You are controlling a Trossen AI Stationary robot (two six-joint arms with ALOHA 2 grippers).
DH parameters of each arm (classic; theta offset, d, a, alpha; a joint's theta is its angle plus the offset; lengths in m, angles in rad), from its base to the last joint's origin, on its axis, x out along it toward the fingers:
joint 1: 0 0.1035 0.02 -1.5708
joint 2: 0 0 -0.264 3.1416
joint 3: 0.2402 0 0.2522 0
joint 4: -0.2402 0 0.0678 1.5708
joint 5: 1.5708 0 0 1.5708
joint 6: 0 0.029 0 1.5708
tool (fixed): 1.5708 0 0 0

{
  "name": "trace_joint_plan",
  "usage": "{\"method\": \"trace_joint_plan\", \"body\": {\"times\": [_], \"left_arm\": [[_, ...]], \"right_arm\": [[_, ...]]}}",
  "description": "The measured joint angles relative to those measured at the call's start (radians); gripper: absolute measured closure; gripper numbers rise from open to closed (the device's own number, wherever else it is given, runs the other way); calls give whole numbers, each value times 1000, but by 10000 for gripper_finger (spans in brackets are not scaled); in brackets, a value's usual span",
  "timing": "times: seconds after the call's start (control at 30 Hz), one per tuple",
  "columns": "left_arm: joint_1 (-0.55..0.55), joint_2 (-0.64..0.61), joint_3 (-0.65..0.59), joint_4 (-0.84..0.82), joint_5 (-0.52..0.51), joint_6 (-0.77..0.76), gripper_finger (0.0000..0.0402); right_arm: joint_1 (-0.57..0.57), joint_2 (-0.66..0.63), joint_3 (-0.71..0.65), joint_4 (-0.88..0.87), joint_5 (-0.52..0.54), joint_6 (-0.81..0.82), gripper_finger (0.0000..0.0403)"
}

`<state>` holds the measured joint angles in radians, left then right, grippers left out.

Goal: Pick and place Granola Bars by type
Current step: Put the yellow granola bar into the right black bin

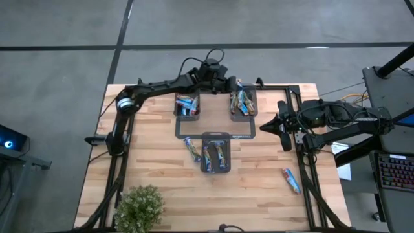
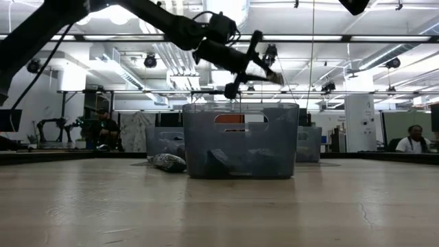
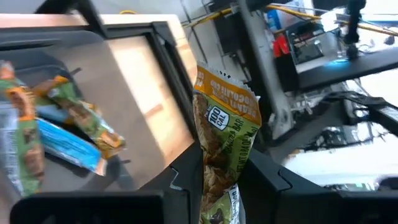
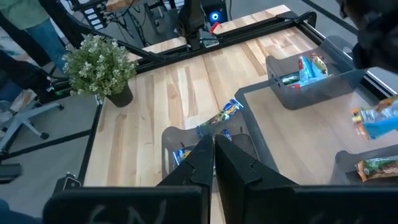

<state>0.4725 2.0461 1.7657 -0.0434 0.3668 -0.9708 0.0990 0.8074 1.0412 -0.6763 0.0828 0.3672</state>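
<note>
The left gripper (image 1: pixel 237 85) is hovering over the far right tray (image 1: pixel 253 103), which is holding green-wrapped bars (image 1: pixel 242 101) just beneath it. Blue-wrapped bars (image 1: pixel 187 103) are lying in the neighbouring tray (image 1: pixel 177 105). The right gripper (image 1: pixel 266 127) is waiting off to that side, well apart from a loose bar (image 1: pixel 291 180).

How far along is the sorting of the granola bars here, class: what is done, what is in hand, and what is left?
Done: bars already lie in all three trays, the far-left tray, the far-right tray and the near tray. In hand: the left gripper holds a green-wrapped bar above the far-right tray. Left: one bar beside the near tray and one bar by the table's right edge. The right gripper waits, shut.
</note>
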Motion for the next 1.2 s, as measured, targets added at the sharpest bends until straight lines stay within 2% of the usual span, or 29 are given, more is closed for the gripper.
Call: {"method": "trace_joint_plan", "body": {"times": [0.4, 0.67, 1.2], "left_arm": [[52, 77, -2, 18, -16, 3, 331], [56, 96, -3, 26, -57, 1, 331], [44, 137, -4, 36, -41, -19, 331]], "right_arm": [[-1, 0, 0, 1, 31, 19, 394], [-2, 0, 0, 1, 52, 18, 394], [-2, 0, -1, 1, 53, 15, 394]]}}
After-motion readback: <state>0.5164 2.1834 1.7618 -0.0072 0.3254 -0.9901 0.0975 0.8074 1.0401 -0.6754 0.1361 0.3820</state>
